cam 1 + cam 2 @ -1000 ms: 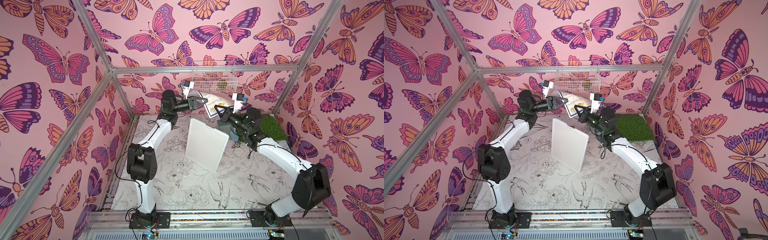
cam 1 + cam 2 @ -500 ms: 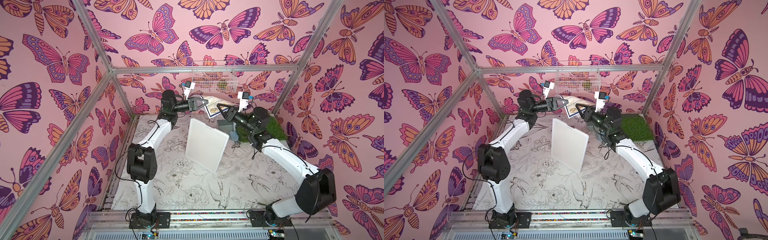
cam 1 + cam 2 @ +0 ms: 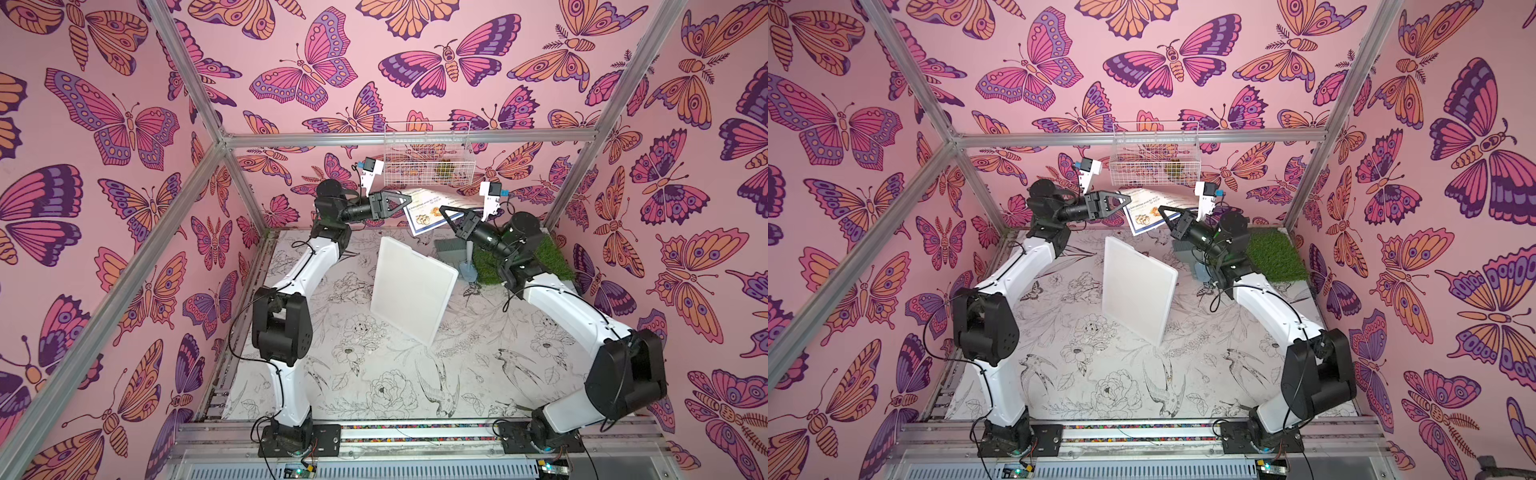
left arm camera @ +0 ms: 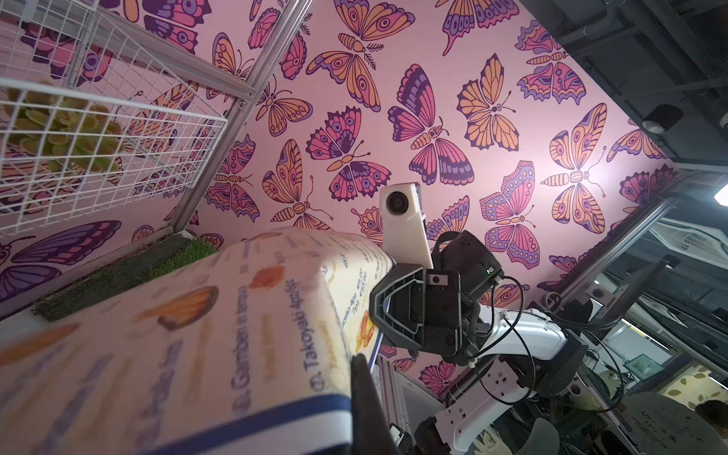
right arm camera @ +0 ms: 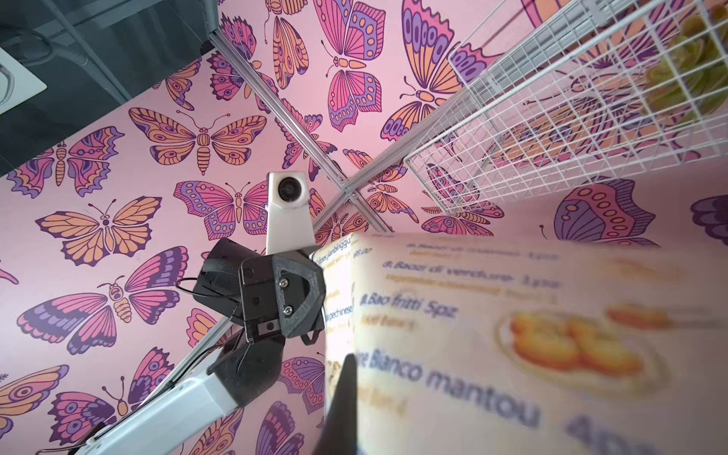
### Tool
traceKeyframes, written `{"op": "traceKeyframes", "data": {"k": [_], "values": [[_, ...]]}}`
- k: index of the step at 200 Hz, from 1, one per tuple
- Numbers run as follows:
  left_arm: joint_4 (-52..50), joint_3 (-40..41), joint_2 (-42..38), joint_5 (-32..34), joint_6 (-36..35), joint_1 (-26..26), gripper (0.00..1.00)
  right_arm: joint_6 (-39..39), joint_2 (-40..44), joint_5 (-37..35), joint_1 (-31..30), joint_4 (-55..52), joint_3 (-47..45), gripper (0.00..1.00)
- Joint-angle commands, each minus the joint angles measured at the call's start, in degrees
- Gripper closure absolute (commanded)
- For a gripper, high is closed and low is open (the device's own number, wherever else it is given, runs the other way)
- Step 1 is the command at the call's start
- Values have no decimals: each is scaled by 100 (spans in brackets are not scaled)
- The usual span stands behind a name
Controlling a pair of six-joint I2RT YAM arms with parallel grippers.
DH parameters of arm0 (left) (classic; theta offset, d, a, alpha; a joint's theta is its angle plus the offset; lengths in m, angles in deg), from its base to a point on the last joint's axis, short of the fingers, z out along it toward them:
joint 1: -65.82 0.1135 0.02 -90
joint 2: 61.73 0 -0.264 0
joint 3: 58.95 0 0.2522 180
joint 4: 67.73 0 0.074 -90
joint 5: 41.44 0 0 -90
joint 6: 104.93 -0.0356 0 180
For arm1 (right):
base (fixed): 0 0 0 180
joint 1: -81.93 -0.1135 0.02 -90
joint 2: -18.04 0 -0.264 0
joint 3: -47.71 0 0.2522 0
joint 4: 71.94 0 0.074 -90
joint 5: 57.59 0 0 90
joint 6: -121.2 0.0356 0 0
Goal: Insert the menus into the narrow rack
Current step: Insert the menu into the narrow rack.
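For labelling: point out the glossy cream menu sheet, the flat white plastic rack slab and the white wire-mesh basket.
Glossy cream menu sheet [image 3: 426, 210]: in a top view, printed face.
Flat white plastic rack slab [image 3: 413, 293]: in a top view, face centre.
White wire-mesh basket [image 3: 395, 170]: in a top view, front wall.

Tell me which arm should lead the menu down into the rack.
Right, probably. The right hand grips the menu by the edge nearest the rack; the left hand grips a side edge.
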Motion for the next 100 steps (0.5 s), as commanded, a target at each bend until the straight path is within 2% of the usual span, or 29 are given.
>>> {"op": "traceKeyframes", "data": {"k": [1,15,36,100], "values": [[175,6,25,-160,-3,35,93,-110,-121,376,12,152,204,100],[178,-20,40,-170,33,50,73,-249,-120,423,13,117,219,100],[149,-43,61,-122,23,89,58,-471,-60,418,10,31,193,100],[95,-76,286,-90,156,125,59,-746,264,272,6,-5,-66,100]]}}
